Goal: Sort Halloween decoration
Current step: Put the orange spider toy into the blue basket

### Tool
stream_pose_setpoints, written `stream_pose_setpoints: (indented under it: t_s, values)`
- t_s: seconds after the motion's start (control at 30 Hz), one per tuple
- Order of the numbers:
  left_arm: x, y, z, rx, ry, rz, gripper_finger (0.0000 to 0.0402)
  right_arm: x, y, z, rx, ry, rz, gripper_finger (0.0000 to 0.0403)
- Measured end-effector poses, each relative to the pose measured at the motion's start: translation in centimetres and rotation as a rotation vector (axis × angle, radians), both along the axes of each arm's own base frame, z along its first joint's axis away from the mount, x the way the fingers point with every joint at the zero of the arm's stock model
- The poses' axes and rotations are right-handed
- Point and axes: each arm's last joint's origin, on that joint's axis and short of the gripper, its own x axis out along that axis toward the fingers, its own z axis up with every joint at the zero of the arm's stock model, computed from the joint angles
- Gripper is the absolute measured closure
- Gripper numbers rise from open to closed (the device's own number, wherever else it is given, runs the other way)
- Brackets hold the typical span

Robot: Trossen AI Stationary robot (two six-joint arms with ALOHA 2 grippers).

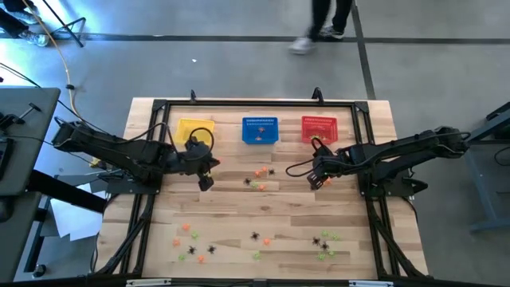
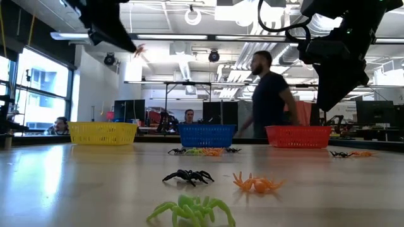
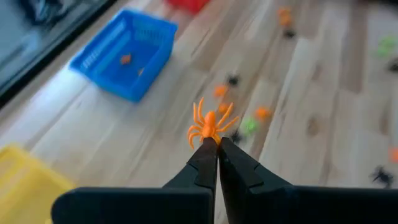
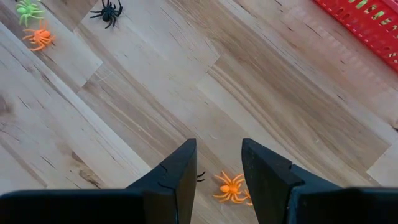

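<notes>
Surface (image 1: 239, 203): you had a pale wooden top with both arms reaching in from the sides.
Baskets: you had a yellow basket (image 1: 194, 129), a blue basket (image 1: 259, 130) and a red basket (image 1: 319, 127) in a row along the far edge.
Left pincer (image 3: 216, 142): yours hung above the wood near the yellow basket, fingers pressed together on an orange spider (image 3: 209, 122), which stuck out past the tips.
Right pincer (image 4: 217, 158): yours hovered low just in front of the red basket, fingers apart, with another orange spider (image 4: 231, 186) lying on the wood between them.
Other spiders: you had a small cluster (image 1: 259, 175) in front of the blue basket, and more black, orange and green ones (image 1: 323, 241) scattered along the near edge.
</notes>
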Motion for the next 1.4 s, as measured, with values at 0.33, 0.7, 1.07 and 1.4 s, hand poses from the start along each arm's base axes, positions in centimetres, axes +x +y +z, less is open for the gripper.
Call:
stream_pose_setpoints:
  t_s: [0.33, 0.7, 1.07, 1.4]
  values:
    - [1.2, 0.5, 1.2, 0.104, -0.118, -0.064, 0.0401, 0.0, 0.0, 0.0, 0.0, 0.0, 0.0, 0.0279]
    - [3.5, 4.4, 1.2, 0.199, -0.155, -0.066, 0.0401, 0.0, 0.0, 0.0, 0.0, 0.0, 0.0, 0.0279]
    - [7.9, 11.9, -1.9, 0.228, -0.229, -0.035, 0.0401, 0.1, 0.0, 0.0, 0.0, -0.006, 0.0, 0.0279]
    - [9.4, 15.6, -6.3, 0.181, -0.151, 0.055, 0.0401, 0.1, 0.0, 0.0, 0.0, -0.007, 0.0, 0.0279]
